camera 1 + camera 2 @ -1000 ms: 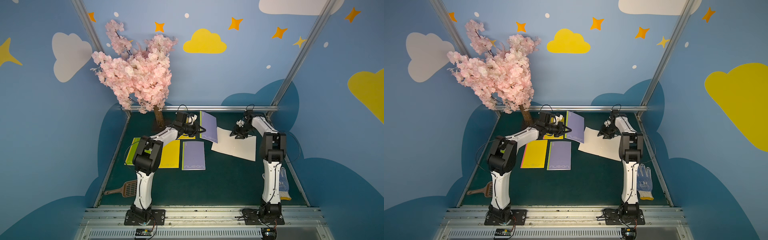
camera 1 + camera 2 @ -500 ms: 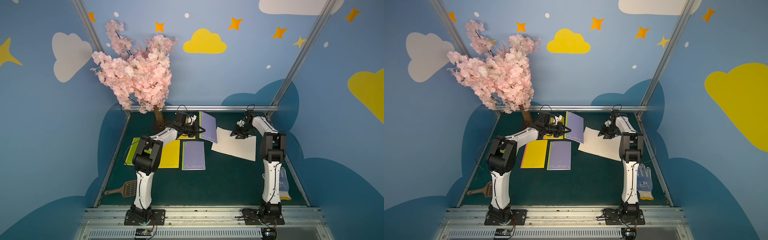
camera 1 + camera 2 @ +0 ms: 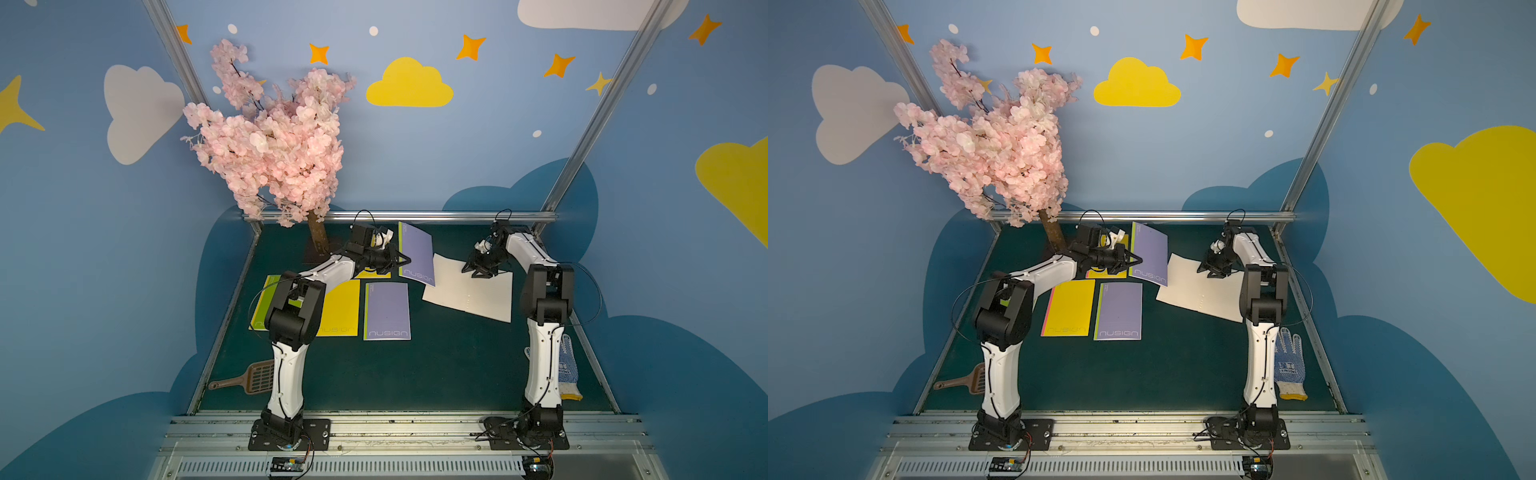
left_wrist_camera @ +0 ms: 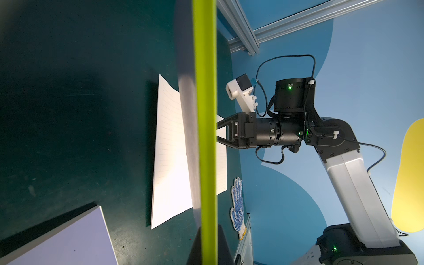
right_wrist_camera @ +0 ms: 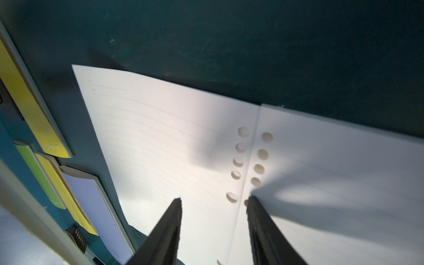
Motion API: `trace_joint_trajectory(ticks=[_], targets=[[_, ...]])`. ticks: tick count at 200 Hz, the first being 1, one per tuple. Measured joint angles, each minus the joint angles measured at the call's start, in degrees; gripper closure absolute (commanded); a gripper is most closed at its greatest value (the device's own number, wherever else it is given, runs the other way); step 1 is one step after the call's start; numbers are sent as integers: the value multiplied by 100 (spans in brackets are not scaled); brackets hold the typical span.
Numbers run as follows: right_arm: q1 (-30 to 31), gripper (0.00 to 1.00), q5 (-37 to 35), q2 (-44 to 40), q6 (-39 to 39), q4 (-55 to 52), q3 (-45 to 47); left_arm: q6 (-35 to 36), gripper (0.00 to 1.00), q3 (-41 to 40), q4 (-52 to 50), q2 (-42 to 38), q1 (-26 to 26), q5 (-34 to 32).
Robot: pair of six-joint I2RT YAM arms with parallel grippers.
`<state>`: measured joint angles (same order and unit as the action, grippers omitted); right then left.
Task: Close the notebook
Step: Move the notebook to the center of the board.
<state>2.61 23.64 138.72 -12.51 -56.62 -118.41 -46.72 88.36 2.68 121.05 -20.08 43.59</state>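
The notebook lies open at the back of the mat, its white lined pages flat. A separate, closed purple notebook stands lifted and tilted at the pages' left side. My left gripper is shut on that purple notebook's edge, which fills the left wrist view as a green strip between the jaws. My right gripper is open, tips down on the pages beside the punched holes; its fingers straddle the fold, nothing between them.
Closed purple, yellow and green notebooks lie left of centre, partly under the left arm. A pink blossom tree stands back left. A brown scoop lies front left, a dotted glove front right.
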Motion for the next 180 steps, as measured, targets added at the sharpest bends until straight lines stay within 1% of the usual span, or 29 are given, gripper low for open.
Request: trace_joint_trajectory(ticks=[35, 95, 139, 180], targets=[[35, 50, -81, 61, 127, -173, -140, -4, 97, 0, 2, 0, 0, 15], [251, 50, -531, 247, 345, -638, -575, -26, 97, -92, 81, 0, 2, 37], [391, 50, -822, 291, 466, -772, -708, -35, 97, -120, 105, 0, 9, 39], [404, 50, -839, 450, 518, -1016, -1010, -63, 97, -195, 151, -20, 9, 39]])
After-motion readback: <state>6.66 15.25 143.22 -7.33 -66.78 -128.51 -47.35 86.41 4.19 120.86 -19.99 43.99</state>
